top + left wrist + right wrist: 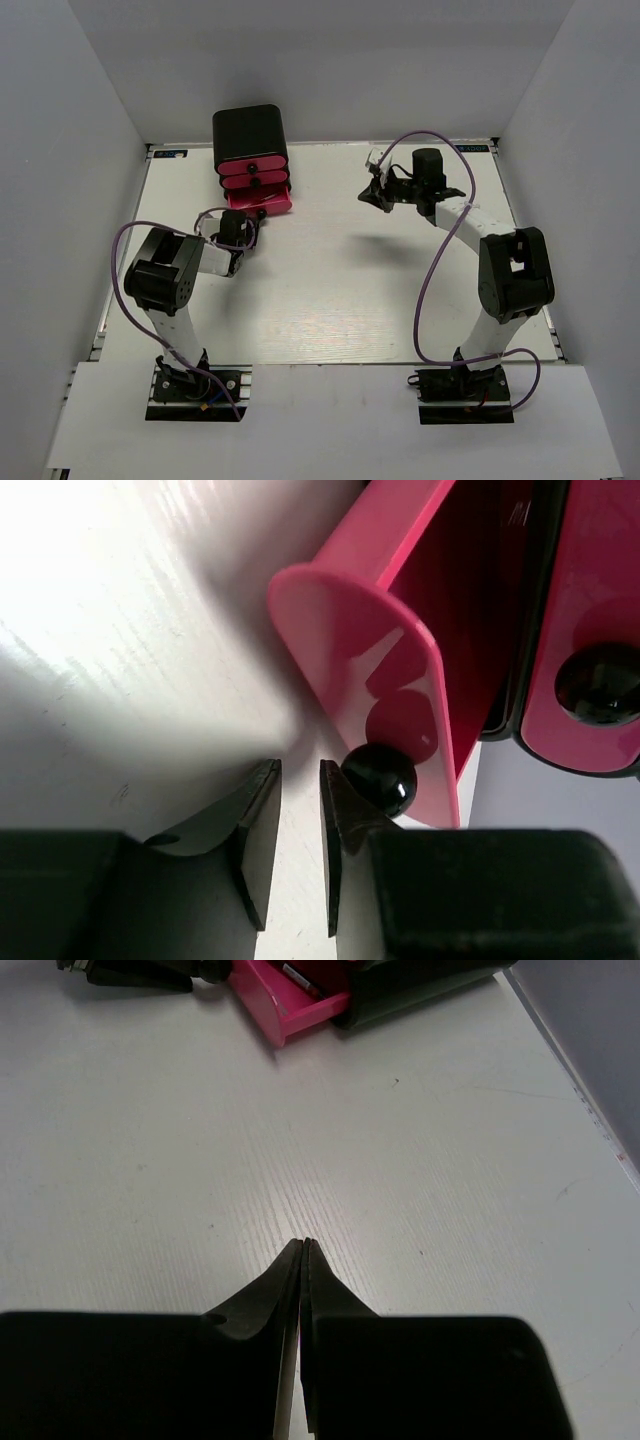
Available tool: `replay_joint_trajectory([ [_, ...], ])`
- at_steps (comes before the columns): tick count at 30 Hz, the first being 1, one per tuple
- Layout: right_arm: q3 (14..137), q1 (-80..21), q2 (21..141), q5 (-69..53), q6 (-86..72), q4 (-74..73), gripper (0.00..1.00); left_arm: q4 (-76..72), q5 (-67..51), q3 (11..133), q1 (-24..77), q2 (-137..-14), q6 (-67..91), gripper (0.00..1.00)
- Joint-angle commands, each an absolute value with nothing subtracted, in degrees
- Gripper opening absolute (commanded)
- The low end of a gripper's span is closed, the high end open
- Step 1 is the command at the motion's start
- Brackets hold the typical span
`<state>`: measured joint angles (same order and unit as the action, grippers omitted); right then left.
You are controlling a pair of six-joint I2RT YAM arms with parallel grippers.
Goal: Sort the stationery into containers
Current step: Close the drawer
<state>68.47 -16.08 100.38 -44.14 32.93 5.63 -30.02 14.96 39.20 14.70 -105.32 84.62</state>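
Note:
The black cabinet [250, 128] stands at the back, left of centre, with three pink drawers. Its bottom drawer [270, 200] is pulled out; the other two are closed. My left gripper [245, 216] sits just in front of that drawer. In the left wrist view its jaws [300, 767] stand a little apart with nothing between them. The drawer's black knob [378, 776] is just outside the right finger [340, 810]. My right gripper [370, 194] is shut and empty over bare table [304, 1243]. No pens, markers or eraser show on the table. Something small shows inside the open drawer [290, 1005].
The white table ends at grey walls on the left, back and right. The middle drawer's knob [600, 685] shows at the right of the left wrist view. Purple cables loop over both arms.

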Motion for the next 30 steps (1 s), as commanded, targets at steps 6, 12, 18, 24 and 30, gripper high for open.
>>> replay_joint_trajectory([
  [6, 68.12, -15.64, 98.09, -45.44, 32.43, 5.36, 0.06, -29.09, 14.24, 40.07, 13.80, -107.31, 83.85, 0.41],
  [12, 68.03, -15.47, 98.00, -45.44, 33.22, 4.66, 0.06, -28.04, 14.24, 42.79, 12.74, -108.46, 84.37, 0.46],
  [18, 67.76, -15.21, 97.65, -45.35, 33.49, 4.31, 0.06, -26.11, 13.71, 46.49, 11.61, -110.65, 84.37, 0.49],
  [24, 67.76, -14.85, 97.73, -45.35, 33.84, 4.04, 0.06, -24.35, 13.18, 49.39, 10.99, -112.32, 84.90, 0.50],
  [30, 67.68, -14.68, 97.82, -45.35, 33.75, 4.04, 0.06, -23.29, 12.66, 51.86, 9.94, -113.38, 84.90, 0.53],
])
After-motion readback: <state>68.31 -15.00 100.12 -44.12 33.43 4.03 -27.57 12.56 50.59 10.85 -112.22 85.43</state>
